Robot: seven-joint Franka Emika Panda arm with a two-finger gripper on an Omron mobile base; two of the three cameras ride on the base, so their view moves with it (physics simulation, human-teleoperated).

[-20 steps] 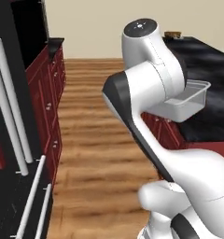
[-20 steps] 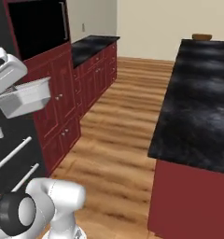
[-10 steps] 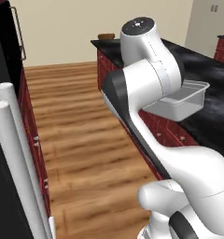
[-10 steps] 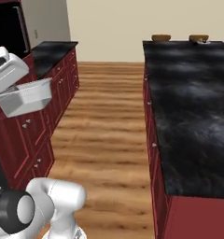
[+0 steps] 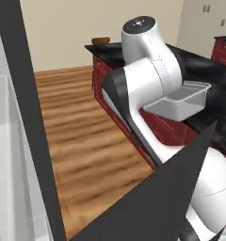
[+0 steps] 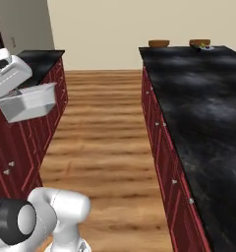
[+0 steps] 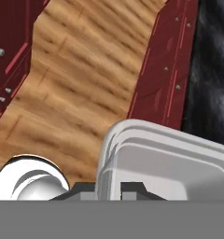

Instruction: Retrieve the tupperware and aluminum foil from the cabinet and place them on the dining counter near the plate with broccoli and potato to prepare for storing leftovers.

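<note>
Our gripper [image 7: 109,189] is clamped on the near rim of the tupperware [image 7: 165,161]; in the hand view the two dark tips sit either side of that rim, pinched tight. The tub hangs level out in front of the arm, empty as far as we can see. Below it: wood floor [image 7: 81,70] of the aisle, with red drawer fronts [image 7: 163,79] to either side.

From the left base view the tub rides beside the arm's forearm, over the edge of the black dining counter [image 5: 204,70]. From the right base view the same tub is at the far left, in front of the wall-side red units [image 6: 21,142], with the aisle between us and the long counter.

Far end of that counter: a plate [image 6: 207,47] with something green on it, too small to make out more, and the back of a brown chair [image 6: 159,43] next to it. Well apart from the tub.

Progress, as we judge it: tupperware is out of the cabinet and in transit, not yet set down. We reckon it goes down near that far plate, so the base has ground to cover along the aisle. After that, the foil: a second trip to the cabinet and back. Roughly a quarter done.
</note>
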